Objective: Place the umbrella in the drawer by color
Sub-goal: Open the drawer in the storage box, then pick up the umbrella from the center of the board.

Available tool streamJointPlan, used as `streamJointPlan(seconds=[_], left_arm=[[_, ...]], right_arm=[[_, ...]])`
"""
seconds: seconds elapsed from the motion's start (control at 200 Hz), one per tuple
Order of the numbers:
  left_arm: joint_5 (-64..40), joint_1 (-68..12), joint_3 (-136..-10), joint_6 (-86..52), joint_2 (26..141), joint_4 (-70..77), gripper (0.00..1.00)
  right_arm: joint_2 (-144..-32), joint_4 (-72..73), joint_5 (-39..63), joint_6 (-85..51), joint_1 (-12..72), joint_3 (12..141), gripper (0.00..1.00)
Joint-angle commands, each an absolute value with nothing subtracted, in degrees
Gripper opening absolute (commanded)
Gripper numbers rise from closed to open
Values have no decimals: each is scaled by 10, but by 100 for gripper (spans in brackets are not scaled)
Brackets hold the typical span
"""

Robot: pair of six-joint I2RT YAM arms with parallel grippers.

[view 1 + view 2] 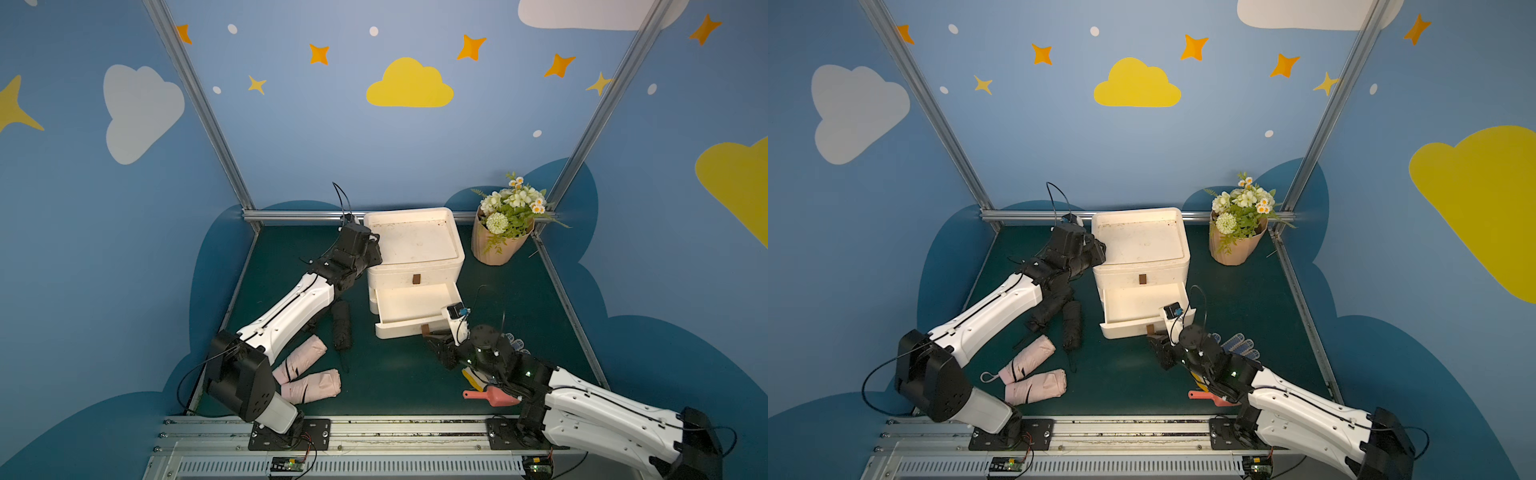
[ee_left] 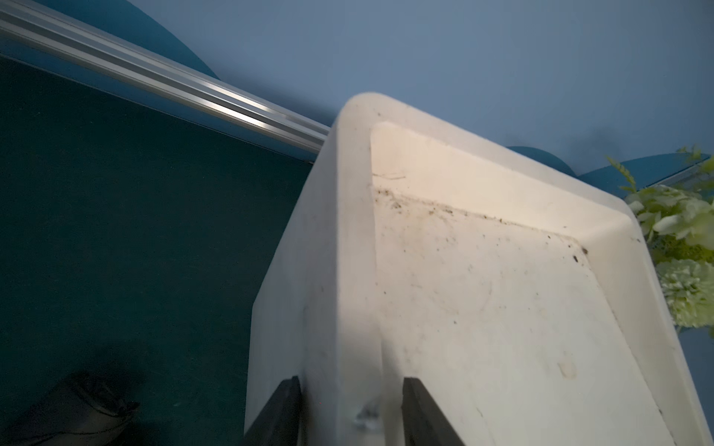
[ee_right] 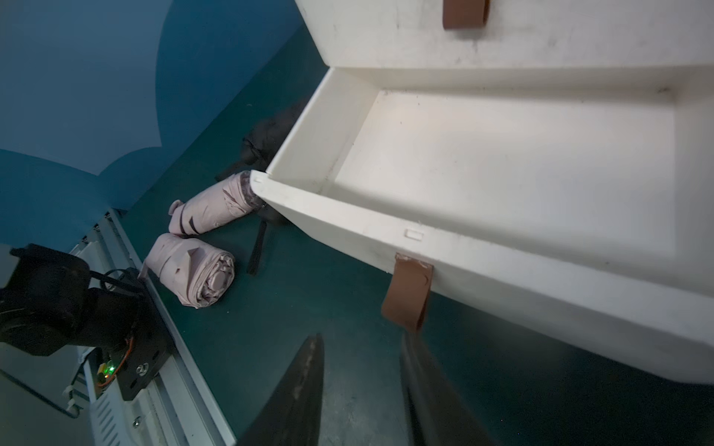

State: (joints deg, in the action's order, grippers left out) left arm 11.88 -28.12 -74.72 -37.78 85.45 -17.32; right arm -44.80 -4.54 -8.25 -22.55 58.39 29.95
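Right pincer (image 3: 361,343): jaws moderately apart with nothing between them, just short of the brown strap handle (image 3: 407,293) of the lower drawer (image 3: 502,173). Whether a finger touches the strap cannot be told. The lower drawer stands pulled out and its visible floor is bare. One end is cut off in the right wrist view, and the arm's camera covers a corner in both top views. The upper drawer (image 1: 415,276) is shut.

Left pincer (image 2: 349,386): jaws partly apart, straddling the side rim of the white cabinet (image 2: 483,309) top. Narrow gaps show on both sides of the rim, so it has hold of nothing. Only the fingertips are in frame, and in both top views the wrist hides them.

Umbrellas: all lie on the green surface (image 1: 395,374) beside the cabinet, none in a drawer. The farther pink umbrella (image 1: 305,357) and the nearer pink umbrella (image 1: 313,386) lie folded side by side, their ends in plain view. One black umbrella (image 1: 341,328) lies clear. A second black umbrella (image 1: 1050,305) is largely under the left forearm, its shape indistinct.

The right arm partly covers a pink scoop (image 1: 494,397) and a dotted glove (image 1: 1241,347).
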Motion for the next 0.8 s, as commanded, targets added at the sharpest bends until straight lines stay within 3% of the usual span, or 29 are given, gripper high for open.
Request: streamJointPlan(seconds=[0.0,0.09,0.325,0.646,0.796], left_arm=[[101,-274,-735,-367,776,-233,53],[138,-268,-708,-354,710,-279,59],[132,-265,-527,-409,595,-314,51],[96,-246,-423,-437,693,-282,30],[78,-243,-421,-429,745,-288,28]], right_arm=[[-379,-92,-104,-128,587,318,43],[-328,-104,-124,-92,587,317,48],[-253,-58,-160,-28,578,271,48],[-257,-11,-134,-40,566,232,46],[-263,-8,-127,-48,565,235,45]])
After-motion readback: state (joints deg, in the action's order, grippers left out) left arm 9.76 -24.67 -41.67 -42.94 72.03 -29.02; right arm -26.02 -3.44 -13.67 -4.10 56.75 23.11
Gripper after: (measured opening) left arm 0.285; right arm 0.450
